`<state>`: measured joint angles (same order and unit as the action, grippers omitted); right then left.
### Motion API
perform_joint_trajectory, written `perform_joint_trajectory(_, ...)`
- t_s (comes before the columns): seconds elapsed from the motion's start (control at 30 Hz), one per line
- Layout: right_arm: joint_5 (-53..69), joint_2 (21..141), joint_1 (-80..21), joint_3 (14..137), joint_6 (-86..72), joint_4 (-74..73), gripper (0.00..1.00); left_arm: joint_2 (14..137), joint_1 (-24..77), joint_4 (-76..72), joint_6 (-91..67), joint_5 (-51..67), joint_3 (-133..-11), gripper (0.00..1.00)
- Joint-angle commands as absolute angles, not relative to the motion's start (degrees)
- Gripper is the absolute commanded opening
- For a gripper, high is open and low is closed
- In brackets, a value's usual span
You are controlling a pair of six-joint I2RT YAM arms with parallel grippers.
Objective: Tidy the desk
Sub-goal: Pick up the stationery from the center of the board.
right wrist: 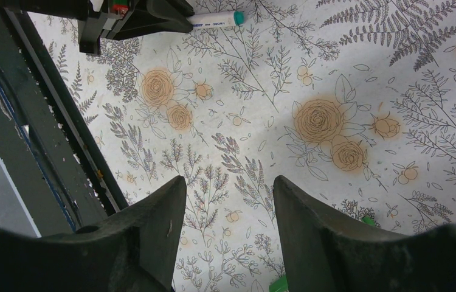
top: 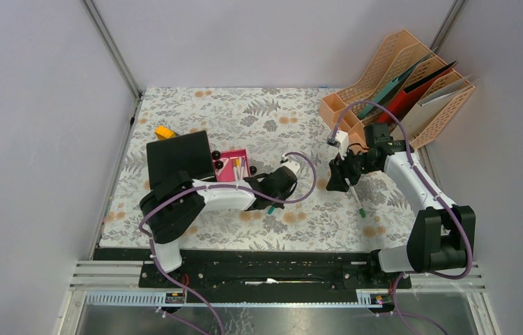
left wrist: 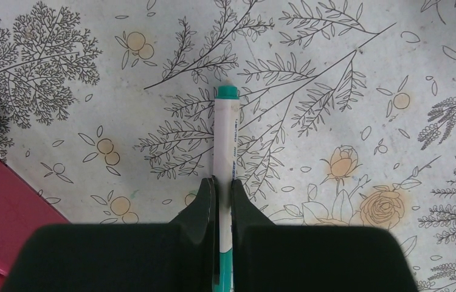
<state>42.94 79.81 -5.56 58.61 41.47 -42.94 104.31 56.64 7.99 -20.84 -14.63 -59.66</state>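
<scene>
Pale desk bears grey ferns, orange flowers.

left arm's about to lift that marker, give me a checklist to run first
1. left gripper shut on the marker: ok
2. marker already off the desk: cannot tell
3. pink tray close beside the left gripper: ok
4. right gripper open, apart from the left gripper: ok
5. green pen lying well away from the left gripper: ok

Bright, even light; soft shadows lie on the pale fern-printed cloth desk; wrist views sharp, nearest foreground slightly soft.
</scene>
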Motion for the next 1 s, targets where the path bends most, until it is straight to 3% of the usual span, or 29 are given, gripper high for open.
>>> perform_joint_trajectory(0.0, 43.15, 78.05, -5.31, 58.49, 41.22, -42.49, 0.61, 102.63, 56.95, 8.18, -20.74, -16.49, -59.13, 0.00)
perform_joint_trajectory(0.4, 43.24, 77.87, -5.32, 58.47, 41.31, -42.47, 0.61, 91.50, 56.96, 6.38, -19.76, -24.16, -56.60, 0.00)
perform_joint_trajectory(0.7, 43.15, 77.68, -5.29, 58.45, 41.40, -42.47, 0.61, 88.56, 56.04, 10.88, -18.68, -39.06, -58.17, 0.00)
perform_joint_trajectory(0.97, 43.07, 77.61, -5.33, 58.38, 41.40, -42.44, 0.61, 87.99, 51.60, 13.22, -19.77, -41.48, -57.98, 0.00)
